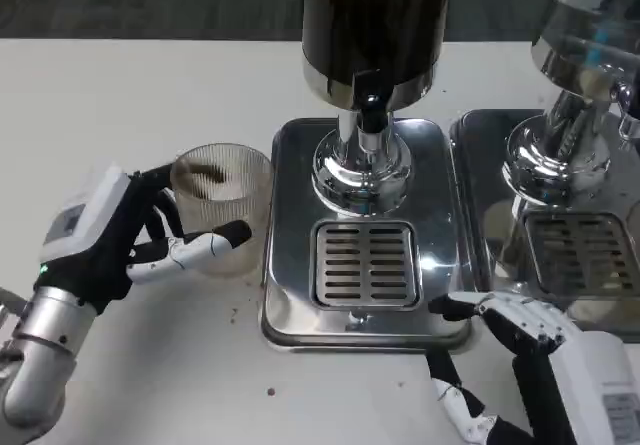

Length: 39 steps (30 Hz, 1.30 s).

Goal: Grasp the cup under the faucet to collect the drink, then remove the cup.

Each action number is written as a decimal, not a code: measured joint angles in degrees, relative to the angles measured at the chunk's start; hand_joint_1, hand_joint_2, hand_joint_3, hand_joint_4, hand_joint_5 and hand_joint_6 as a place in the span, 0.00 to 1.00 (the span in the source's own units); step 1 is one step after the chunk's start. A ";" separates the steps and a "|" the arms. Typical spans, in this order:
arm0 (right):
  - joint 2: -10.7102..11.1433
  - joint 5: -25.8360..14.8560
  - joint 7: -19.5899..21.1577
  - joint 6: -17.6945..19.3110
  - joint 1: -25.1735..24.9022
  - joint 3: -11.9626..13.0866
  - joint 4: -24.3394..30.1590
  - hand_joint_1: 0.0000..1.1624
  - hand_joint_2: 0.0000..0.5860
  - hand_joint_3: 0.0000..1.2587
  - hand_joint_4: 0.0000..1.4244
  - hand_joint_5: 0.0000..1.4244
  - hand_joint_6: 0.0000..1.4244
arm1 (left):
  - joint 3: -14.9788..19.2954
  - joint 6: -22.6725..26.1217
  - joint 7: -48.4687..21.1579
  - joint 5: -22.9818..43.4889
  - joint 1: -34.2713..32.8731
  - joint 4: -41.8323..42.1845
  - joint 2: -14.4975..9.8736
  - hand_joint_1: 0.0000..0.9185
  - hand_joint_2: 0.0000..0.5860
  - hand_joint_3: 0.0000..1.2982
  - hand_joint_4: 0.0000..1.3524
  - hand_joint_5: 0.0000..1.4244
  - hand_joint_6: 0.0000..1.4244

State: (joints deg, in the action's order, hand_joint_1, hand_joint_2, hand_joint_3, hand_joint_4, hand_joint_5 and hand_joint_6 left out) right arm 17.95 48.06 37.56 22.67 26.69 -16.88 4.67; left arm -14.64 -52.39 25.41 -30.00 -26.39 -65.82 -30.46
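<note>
Clear ribbed plastic cup [222, 205] | on white surface [120, 85], left of steel drip tray [300, 305] | left robot hand [130, 235] grasping it | right robot hand [520, 330] released | risk: cup bumps tray edge, tips, spills.

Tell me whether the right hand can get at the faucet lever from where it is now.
Probably yes. The right hand sits at the drip tray's front right corner, holding nothing, and the space above the grate up to the black faucet lever looks free.
</note>
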 measured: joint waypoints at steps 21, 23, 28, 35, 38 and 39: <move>-2.15 1.39 1.16 0.03 2.39 0.15 0.26 0.42 0.73 0.38 0.34 0.28 0.24 | -4.63 1.03 -2.26 -3.46 -5.25 -1.01 7.76 0.23 0.31 0.37 0.45 0.57 0.68; -2.41 1.60 1.43 0.02 2.81 0.16 0.28 0.42 0.73 0.38 0.34 0.28 0.24 | -4.89 1.39 -2.36 -4.11 -5.80 -1.44 8.33 0.23 0.31 0.37 0.45 0.56 0.67; -2.97 1.73 1.60 0.00 3.28 0.27 0.56 0.42 0.73 0.38 0.34 0.28 0.24 | -6.34 2.62 -3.36 -4.50 -7.17 -2.36 9.74 0.21 0.30 0.35 0.42 0.54 0.64; -3.66 1.92 1.60 -0.11 3.74 0.37 0.67 0.42 0.73 0.38 0.34 0.28 0.25 | -7.00 3.74 -5.55 -4.48 -9.50 -3.11 11.37 0.13 0.26 0.26 0.30 0.39 0.46; -3.69 1.92 1.59 -0.11 3.83 0.39 0.67 0.42 0.73 0.38 0.34 0.28 0.25 | -6.99 4.26 -7.03 -4.19 -10.04 -3.32 11.48 0.07 0.24 0.23 0.23 0.30 0.35; -3.72 1.91 1.59 -0.11 3.83 0.39 0.68 0.42 0.73 0.38 0.34 0.28 0.25 | -6.97 4.34 -8.14 -4.03 -10.23 -3.38 11.52 0.06 0.23 0.22 0.22 0.29 0.33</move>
State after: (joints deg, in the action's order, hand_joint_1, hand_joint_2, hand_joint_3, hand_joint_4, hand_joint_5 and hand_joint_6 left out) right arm 14.22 49.98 39.16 22.55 30.51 -16.48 5.34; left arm -21.61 -48.05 17.27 -34.03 -36.62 -69.20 -18.94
